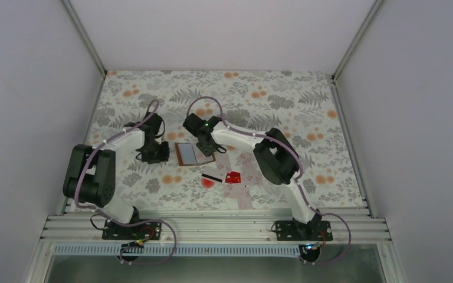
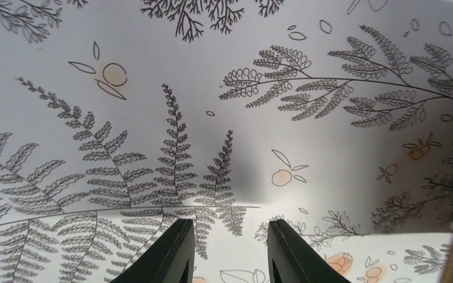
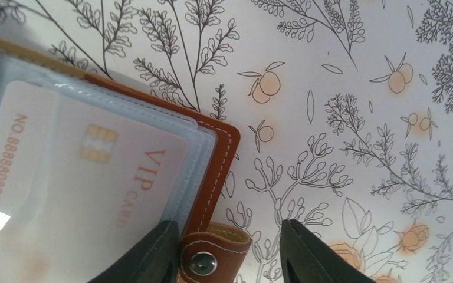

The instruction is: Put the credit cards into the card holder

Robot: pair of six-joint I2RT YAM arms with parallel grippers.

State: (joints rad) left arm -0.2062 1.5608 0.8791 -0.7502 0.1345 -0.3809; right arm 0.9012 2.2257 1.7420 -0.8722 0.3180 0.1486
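At the card holder (image 3: 221, 154) edge, right claw (image 3: 229, 231) half open astride its tab (image 3: 215, 252), left claw (image 2: 230, 229) half open, empty.

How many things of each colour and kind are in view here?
Pale cards: 2, a striped card lying loose and a VIP card in the holder's sleeve
Red card: 1
Brown card holder: 1
Total: 4

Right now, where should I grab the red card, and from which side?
The red card lies flat on the cloth, so probably pinch across its short width from straight above, jaws over the two long edges. Come with the right gripper, which is nearest; the striped card crowds its left end.
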